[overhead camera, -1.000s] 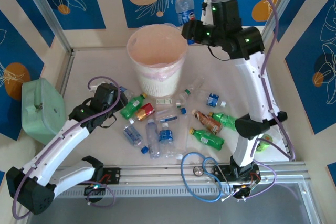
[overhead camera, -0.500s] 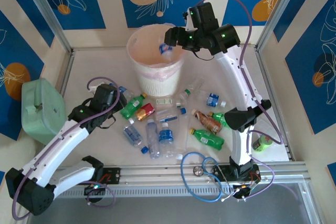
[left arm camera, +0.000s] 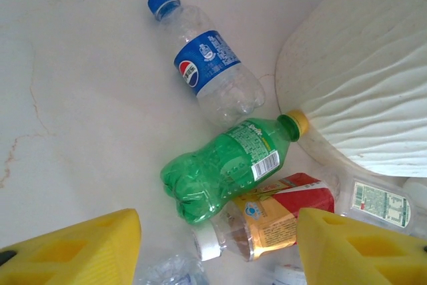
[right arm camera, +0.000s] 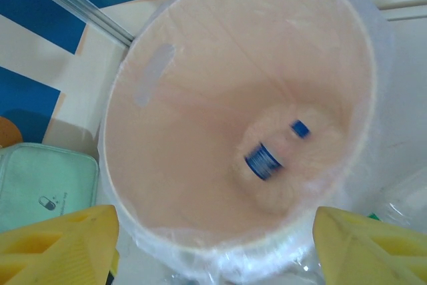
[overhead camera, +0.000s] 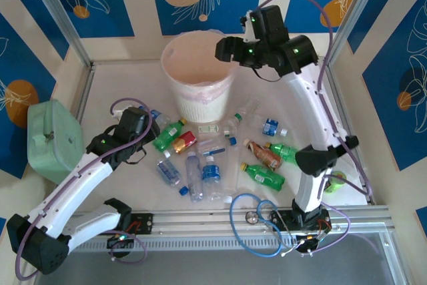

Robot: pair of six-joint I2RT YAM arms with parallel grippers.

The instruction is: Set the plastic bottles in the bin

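Bin (right arm camera: 167,98) holds a blue-capped bottle (right arm camera: 265,159); the right gripper (right arm camera: 217,241), fingers spread wide, should lift clear of its rim first.

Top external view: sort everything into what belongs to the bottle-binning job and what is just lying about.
Job:
- tall round whitish bin with pink liner
- clear blue-capped bottle lying inside it
- green yellow-capped bottle, clear blue-labelled bottle, red-labelled bottle, other loose bottles

Lying about:
- mint-green boxy case
- blue looped cable
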